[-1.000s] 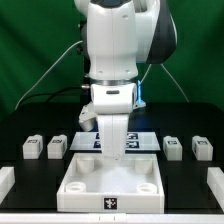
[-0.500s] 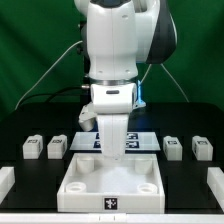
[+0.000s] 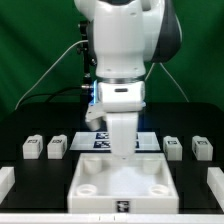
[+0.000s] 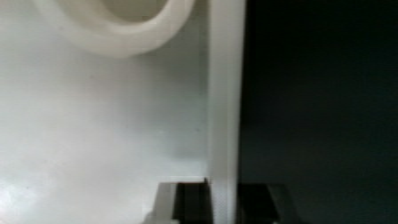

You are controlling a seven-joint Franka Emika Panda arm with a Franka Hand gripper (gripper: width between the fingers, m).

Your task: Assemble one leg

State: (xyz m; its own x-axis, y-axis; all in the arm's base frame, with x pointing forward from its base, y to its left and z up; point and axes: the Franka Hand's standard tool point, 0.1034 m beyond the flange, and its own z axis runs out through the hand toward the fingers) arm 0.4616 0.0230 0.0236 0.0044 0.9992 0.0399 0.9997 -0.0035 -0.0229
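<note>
My gripper [image 3: 122, 152] clenched on rim of large white square plastic panel [image 3: 122, 182] | panel just slid toward exterior view's right | 4 small white plastic legs [image 3: 57, 147] untouched, none fitted

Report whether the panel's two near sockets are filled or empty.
Empty. In the exterior view the panel shows both near sockets as bare hollows; nothing stands in them.
</note>
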